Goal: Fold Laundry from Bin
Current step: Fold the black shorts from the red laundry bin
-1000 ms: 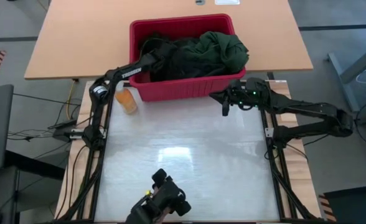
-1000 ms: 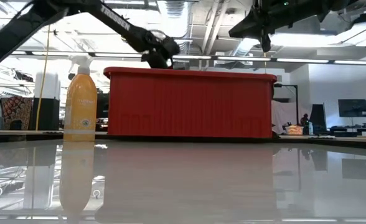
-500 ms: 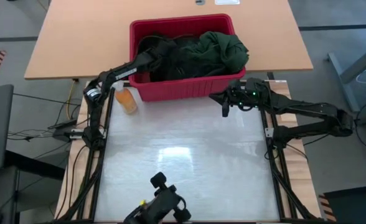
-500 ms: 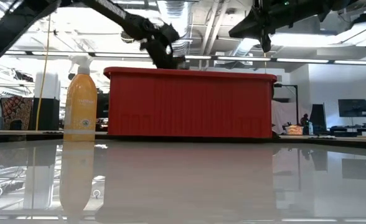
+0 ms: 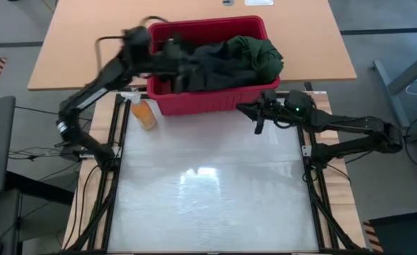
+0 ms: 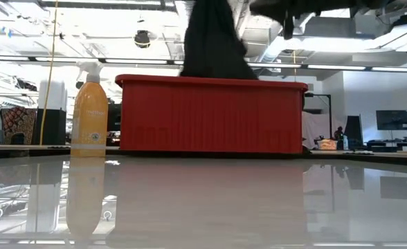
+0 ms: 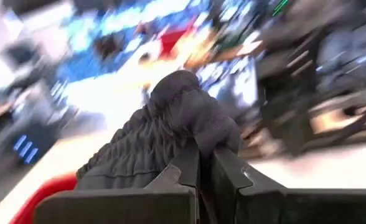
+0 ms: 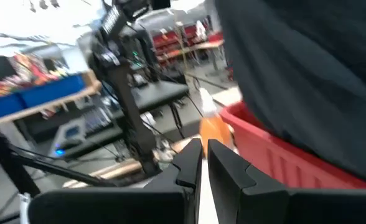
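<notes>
Since half a second ago the left arm has lifted up from inside the bin, and its left gripper (image 5: 171, 58) now sits above the red bin (image 5: 207, 100), fingers clamped tight on a bunch of black garment (image 7: 170, 134). In the low view that garment (image 6: 212, 41) hangs straight down from the gripper as a dark column, its lower end not yet clear of the bin's rim, so its long axis runs vertical, top at the fingers and the loose end pointing down into the crate. The rest of the laundry, including the dark green shirt (image 5: 254, 55), lies heaped below and to the far side of the left gripper, inside the bin.

The right gripper (image 5: 257, 119) hangs just outside the bin's near wall, well apart from the left one, its fingers nearly closed with nothing between them. The orange spray bottle (image 5: 144, 113) stands below the left arm, just beside the bin's corner.

The main risk, as I judge it, is that the pinch holds only a small fold of cloth: a quick lift could let the fabric slip free and drop back. The trailing end may also be tangled with the other clothes and drag them over the rim, or tug the bin itself. A low sweep of the left arm could knock the bottle over.
</notes>
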Robot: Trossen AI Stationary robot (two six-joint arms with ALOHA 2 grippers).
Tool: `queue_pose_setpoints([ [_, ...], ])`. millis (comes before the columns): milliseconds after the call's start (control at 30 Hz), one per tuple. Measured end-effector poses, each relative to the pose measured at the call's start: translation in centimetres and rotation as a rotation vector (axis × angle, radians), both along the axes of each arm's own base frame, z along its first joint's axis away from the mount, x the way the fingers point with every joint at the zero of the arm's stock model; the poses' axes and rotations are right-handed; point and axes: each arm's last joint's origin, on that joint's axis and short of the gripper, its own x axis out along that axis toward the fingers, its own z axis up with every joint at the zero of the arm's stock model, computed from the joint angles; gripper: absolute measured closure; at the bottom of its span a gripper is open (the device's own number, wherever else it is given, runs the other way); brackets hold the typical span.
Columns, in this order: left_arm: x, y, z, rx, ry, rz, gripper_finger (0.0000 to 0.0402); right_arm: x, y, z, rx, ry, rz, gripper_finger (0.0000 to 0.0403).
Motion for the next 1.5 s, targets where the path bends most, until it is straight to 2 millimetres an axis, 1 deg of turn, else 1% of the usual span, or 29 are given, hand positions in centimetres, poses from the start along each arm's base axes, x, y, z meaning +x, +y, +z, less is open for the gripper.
queue_pose_setpoints([
  [67,-1.4,-2.1,1.5,0.01,-0.047,-0.099,0.0401,0.1,0.5,0.4,-0.01,-0.038,0.024,0.0347],
  [167,-3.1,-5.0,3.1,0.025,-0.097,-0.231,0.0401,0.2,1.5,0.9,-0.022,-0.087,0.071,0.0347],
  [300,-4.7,-8.3,4.3,0.048,-0.132,-0.395,0.0401,0.3,2.7,1.3,-0.035,-0.135,0.141,0.0347],
  [400,-5.6,-10.1,4.5,0.037,-0.112,-0.458,0.0401,0.4,3.6,1.4,-0.051,-0.146,0.178,0.0347],
  [500,-5.9,-11.2,3.5,0.015,-0.006,-0.476,0.0401,0.3,4.5,1.6,-0.056,-0.155,0.217,0.0347],
  [567,-5.7,-11.8,2.4,-0.008,0.092,-0.477,0.0401,0.2,4.9,1.7,-0.056,-0.163,0.235,0.0347],
  [633,-5.0,-12.3,1.1,-0.039,0.189,-0.481,0.0401,0.1,5.2,1.8,-0.054,-0.164,0.249,0.0347],
  [700,-4.1,-12.8,-0.5,-0.076,0.269,-0.495,0.0401,0.2,5.4,1.6,-0.049,-0.154,0.246,0.0347],
  [833,-2.2,-13.9,-4.5,-0.16,0.412,-0.537,0.0401,0.5,5.7,1.3,-0.039,-0.132,0.221,0.0347],
  [900,-1.7,-14.3,-5.7,-0.18,0.451,-0.547,0.0401,0.5,5.8,1.1,-0.036,-0.113,0.224,0.0347],
  [967,-1.5,-14.5,-5.6,-0.19,0.433,-0.533,0.0401,0.5,5.8,1.1,-0.035,-0.107,0.224,0.0347],
  [1133,-0.7,-14.5,-3.4,-0.137,0.198,-0.521,0.0401,-0.5,5.6,1.6,-0.075,-0.115,0.21,0.0347],
  [1200,-0.5,-14.2,-2.5,-0.101,0.112,-0.439,0.0401,-1.1,5.6,1.9,-0.101,-0.112,0.206,0.0347],
  [1267,0.3,-13.5,-2.3,-0.077,0.055,-0.332,0.0401,-2.0,5.6,2.2,-0.119,-0.113,0.204,0.0347],
  [1333,1.1,-12.5,-2.7,-0.077,0.058,-0.257,0.0401,-3.0,5.6,2.5,-0.133,-0.112,0.202,0.0347],
  [1400,2.1,-11.8,-3.5,-0.117,0.09,-0.243,0.0401,-4.0,5.6,2.8,-0.139,-0.104,0.202,0.0347],
  [1500,3.2,-11.5,-4.8,-0.262,0.163,-0.346,0.0401,-5.2,5.6,2.8,-0.137,-0.073,0.205,0.0347],
])
